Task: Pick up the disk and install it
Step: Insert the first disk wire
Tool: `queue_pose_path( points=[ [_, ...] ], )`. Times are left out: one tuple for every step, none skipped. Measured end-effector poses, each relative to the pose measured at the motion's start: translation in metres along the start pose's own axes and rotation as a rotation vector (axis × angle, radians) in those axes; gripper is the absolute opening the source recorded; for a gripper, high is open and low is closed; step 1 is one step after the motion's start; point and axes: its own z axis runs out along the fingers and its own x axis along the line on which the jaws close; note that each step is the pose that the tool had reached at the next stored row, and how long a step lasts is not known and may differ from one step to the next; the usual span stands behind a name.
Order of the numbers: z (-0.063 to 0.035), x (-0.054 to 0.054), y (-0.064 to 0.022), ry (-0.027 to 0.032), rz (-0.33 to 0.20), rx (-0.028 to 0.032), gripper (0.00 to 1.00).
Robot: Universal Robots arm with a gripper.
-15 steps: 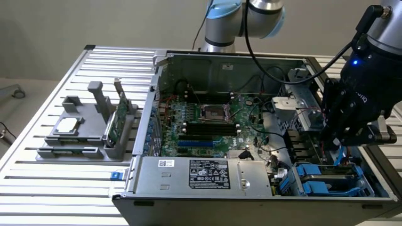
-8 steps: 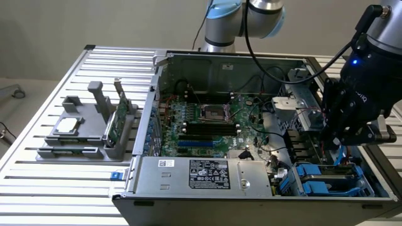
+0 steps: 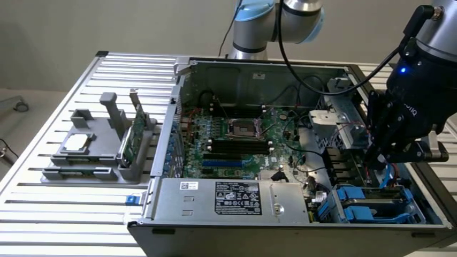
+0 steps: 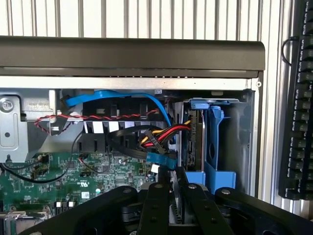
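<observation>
I hang my gripper (image 3: 386, 158) low over the drive corner of the open computer case (image 3: 214, 230), at the exterior view's right, because that is where the blue drive cage (image 4: 215, 147) sits. My hand is nearly pressed together.

The disk (image 4: 194, 139) stands on edge inside that cage, just beside its blue wall. A blue rail runs along its side, and I judge it is seated or close to it. In the wrist view it lies just ahead of my gripper. I cannot tell whether I am touching it. A bundle of red, yellow and black cables (image 4: 161, 137) reaches toward the cage from the side, which is why I come in so close to the case wall.

The case also holds the green motherboard (image 3: 228, 144). Well apart, at the exterior view's left, a grey holder (image 3: 93, 176) carries a green card (image 3: 132, 136) upright and a small silver chip (image 3: 77, 142).
</observation>
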Motion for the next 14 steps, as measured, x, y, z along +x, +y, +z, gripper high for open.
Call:
queue_pose_path(
  points=[
    [0.0,0.0,0.0,-0.0002,0.0,0.0,0.18],
    [0.0001,0.0,0.0,-0.0003,0.0,-0.0001,0.16],
    [0.0001,0.0,0.0,-0.0004,0.0,-0.0001,0.16],
    [0.0002,0.0,0.0,-0.0004,0.0,-0.0001,0.16],
    [0.0003,0.0001,0.0,-0.0005,0.0,-0.0001,0.16],
    [0.0004,0.0001,0.0,-0.0006,0.0,-0.0001,0.16],
    [0.0006,0.0001,0.0,-0.0005,0.0,-0.0001,0.16],
    [0.001,0.0,0.0,-0.0003,0.0,-0.0002,0.16],
    [0.0014,-0.0002,-0.0001,-0.0003,0.0,-0.0001,0.16],
    [0.002,-0.0005,-0.0001,-0.0004,0.0,-0.0001,0.16],
    [0.0026,-0.0009,-0.0001,-0.0005,0.0,-0.0001,0.16],
    [0.0033,-0.0014,-0.0001,-0.0004,0.0,-0.0002,0.16],
    [0.0038,-0.0022,-0.0001,-0.0004,0.0,-0.0001,0.16],
    [0.0042,-0.0028,-0.0001,-0.0003,0.0,-0.0002,0.16]
  ],
)
